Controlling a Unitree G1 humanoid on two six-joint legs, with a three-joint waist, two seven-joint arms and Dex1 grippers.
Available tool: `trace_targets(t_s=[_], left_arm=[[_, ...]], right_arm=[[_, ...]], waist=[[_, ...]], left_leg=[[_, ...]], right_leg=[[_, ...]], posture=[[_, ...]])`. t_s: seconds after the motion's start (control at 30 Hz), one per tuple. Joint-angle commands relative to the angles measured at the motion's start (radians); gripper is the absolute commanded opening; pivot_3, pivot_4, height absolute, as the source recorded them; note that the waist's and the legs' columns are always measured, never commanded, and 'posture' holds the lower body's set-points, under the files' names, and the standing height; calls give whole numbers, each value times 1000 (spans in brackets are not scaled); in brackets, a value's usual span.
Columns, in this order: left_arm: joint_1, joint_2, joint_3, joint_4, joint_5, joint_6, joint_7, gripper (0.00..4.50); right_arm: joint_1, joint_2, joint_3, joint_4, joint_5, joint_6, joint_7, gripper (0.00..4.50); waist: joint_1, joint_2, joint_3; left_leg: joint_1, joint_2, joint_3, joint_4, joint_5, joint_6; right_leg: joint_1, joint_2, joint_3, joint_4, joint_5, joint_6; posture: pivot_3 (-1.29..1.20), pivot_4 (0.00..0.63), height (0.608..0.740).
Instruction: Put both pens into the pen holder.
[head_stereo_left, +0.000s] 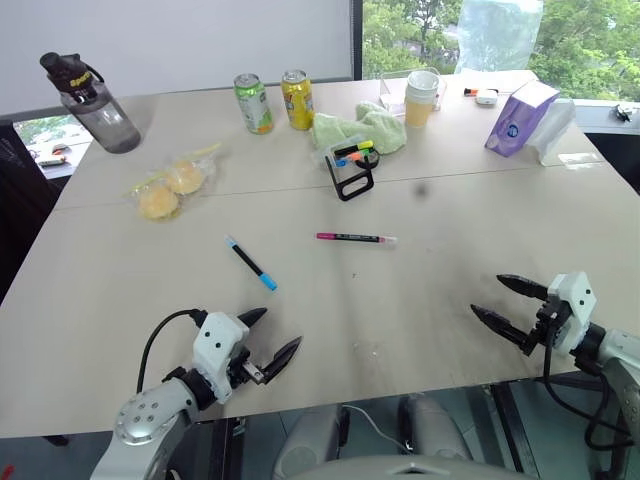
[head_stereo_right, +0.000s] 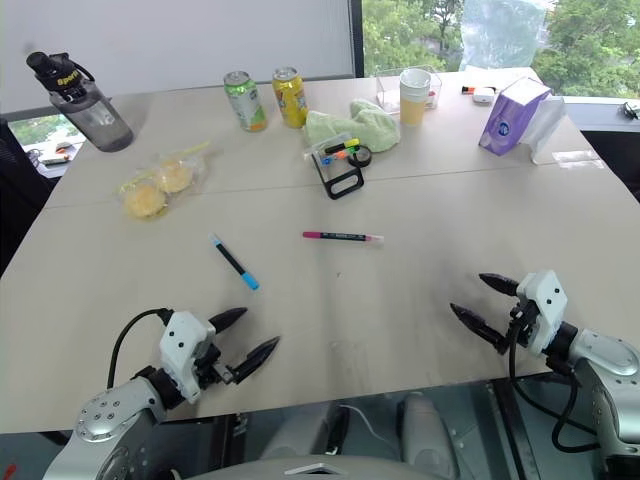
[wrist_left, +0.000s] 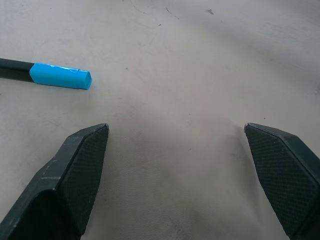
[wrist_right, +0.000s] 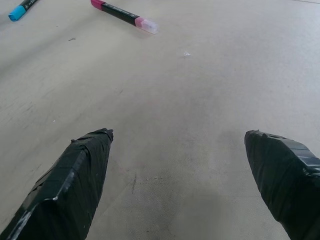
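- Pens, two, lying flat mid-worktop (head_stereo_left: 480, 210), apart from each other: blue-ended pen (head_stereo_left: 250, 263) towards the left, magenta-ended pen (head_stereo_left: 355, 238) with clear cap right of it.
- Pen holder (head_stereo_left: 352, 172), black wire, farther back, highlighters inside, beside a green cloth (head_stereo_left: 360, 130).
- Left gripper (head_stereo_left: 272, 340), near edge, jaws spread, empty.
- Right gripper (head_stereo_left: 497, 300), near edge, jaws spread, empty.
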Motion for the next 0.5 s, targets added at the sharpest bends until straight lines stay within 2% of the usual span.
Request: trace_targets(t_s=[0.03,0.5], left_arm=[[-2,2,8,-29,-7,-18,0,4470],[-26,2,29,17,-24,-47,-27,4470]], right_arm=[[-16,-3,-2,1,-1,-25,8,4500],[-68,5,29,45,-20,-48,12,4500]], waist=[[0,0,0],[-1,0,0]], left_leg=[[0,0,0,0,0,0],[0,0,0,0,0,0]], right_leg=[[0,0,0,0,0,0],[0,0,0,0,0,0]], posture=[[0,150,740],[0,150,740]])
